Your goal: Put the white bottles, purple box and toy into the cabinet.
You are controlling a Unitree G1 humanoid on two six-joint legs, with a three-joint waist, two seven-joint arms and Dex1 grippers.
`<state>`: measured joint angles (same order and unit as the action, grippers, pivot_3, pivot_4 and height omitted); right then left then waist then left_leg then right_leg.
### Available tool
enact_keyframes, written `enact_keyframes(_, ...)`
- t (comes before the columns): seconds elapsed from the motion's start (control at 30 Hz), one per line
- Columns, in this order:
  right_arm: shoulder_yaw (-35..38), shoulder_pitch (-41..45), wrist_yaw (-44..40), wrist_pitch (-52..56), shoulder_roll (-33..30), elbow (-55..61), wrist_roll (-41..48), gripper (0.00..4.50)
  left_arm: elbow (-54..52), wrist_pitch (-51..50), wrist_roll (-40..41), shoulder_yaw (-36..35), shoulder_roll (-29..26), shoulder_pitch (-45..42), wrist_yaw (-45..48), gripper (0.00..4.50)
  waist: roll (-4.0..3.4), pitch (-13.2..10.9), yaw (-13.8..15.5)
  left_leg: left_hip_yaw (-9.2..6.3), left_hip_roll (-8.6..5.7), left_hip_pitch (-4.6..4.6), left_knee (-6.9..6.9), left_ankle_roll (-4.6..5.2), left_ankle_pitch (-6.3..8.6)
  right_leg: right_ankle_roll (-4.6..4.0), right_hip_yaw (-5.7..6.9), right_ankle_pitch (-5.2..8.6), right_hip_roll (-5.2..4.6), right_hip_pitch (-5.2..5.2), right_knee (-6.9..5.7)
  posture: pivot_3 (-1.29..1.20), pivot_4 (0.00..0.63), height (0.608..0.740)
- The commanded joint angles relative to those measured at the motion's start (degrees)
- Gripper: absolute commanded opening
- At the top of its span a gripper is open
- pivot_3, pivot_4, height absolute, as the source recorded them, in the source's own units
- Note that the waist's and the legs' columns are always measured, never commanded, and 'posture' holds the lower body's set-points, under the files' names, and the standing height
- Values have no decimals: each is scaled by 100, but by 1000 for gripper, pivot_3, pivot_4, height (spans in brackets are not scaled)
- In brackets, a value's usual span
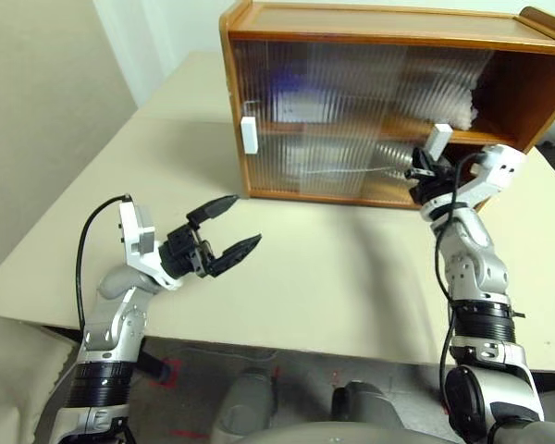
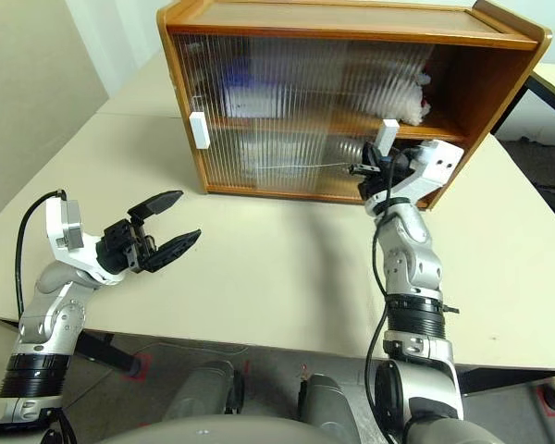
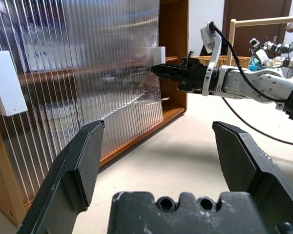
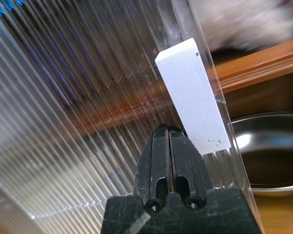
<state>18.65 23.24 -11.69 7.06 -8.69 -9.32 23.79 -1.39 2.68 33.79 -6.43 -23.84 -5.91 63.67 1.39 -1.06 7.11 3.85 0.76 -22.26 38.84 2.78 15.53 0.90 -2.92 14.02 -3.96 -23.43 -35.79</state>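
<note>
My right tool (image 2: 363, 170), pressed together, rests against the white handle (image 4: 193, 100) of the cabinet (image 1: 370, 18) on the counter (image 1: 333, 268); its light ribbed door should slide easily from that handle, while my left tool (image 1: 229, 227) hangs spread.

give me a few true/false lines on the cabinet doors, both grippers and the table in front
1. The right gripper is shut, its tip at the white handle of the cabinet's right sliding door. True.
2. The left gripper grips the left door's handle. False: it is open, over the table, apart from that handle.
3. The right end of the cabinet is uncovered. True.
4. A metal bowl stands on the table outside the cabinet. False: it sits inside, on the bottom level.
5. The toy lies on the table. False: something white and fluffy sits on the inner shelf.
</note>
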Motion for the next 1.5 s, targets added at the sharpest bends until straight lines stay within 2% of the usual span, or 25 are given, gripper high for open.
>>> enact_keyframes(0.03, 247, -26, 182, -340, -128, -31, -68, 12, 41, 38, -51, 30, -16, -10, 45, 4500, -8, -5, -5, 2, 1, 0, 0, 2, -1, -4, 0, 1, 1, 0, -1, 203, 0, 740)
enact_keyframes(0.27, 431, -115, 510, -559, -62, -4, -72, 12, 91, 41, -56, 68, 12, -67, 60, 4500, -8, -5, -44, -1, 9, 2, -1, 37, -21, 9, 3, -2, 27, -2, -10, 187, 0, 740)
enact_keyframes(0.5, 625, -182, 807, -626, -34, -109, 29, 12, 136, 43, -57, 64, -6, -109, 78, 4500, -7, -4, -72, -1, 5, -2, -2, 36, -21, 16, 6, 1, 4, 1, -5, 187, 0, 740)
enact_keyframes(0.8, 909, -60, 877, -687, -449, -370, 46, 12, 135, 48, -56, 42, -20, -94, 79, 4500, -8, -5, -72, -4, 6, -2, -2, 33, -18, 14, 10, 2, -4, 1, -5, 192, 0, 740)
enact_keyframes(1.0, 1159, -58, 1201, -740, -326, -326, 155, 12, 143, 64, -59, 35, -13, -98, 74, 4500, -8, -5, -115, -8, 9, -2, -7, 36, -20, 12, 11, 4, 0, 1, -5, 195, 0, 740)
enact_keyframes(1.4, 342, -513, 823, -677, -28, 431, -93, 12, 150, 82, -35, -13, -18, -51, 63, 4500, -21, -13, -182, -8, 13, 0, -11, 36, -20, 13, 12, 4, 3, 1, -6, 201, 0, 740)
enact_keyframes(1.5, -85, -787, 298, -813, -18, 664, -190, 12, 139, 93, -2, -102, -17, 32, 16, 4500, -23, -14, -216, -9, 14, 1, -12, 37, -21, 11, 13, 4, 6, 1, -8, 202, 0, 740)
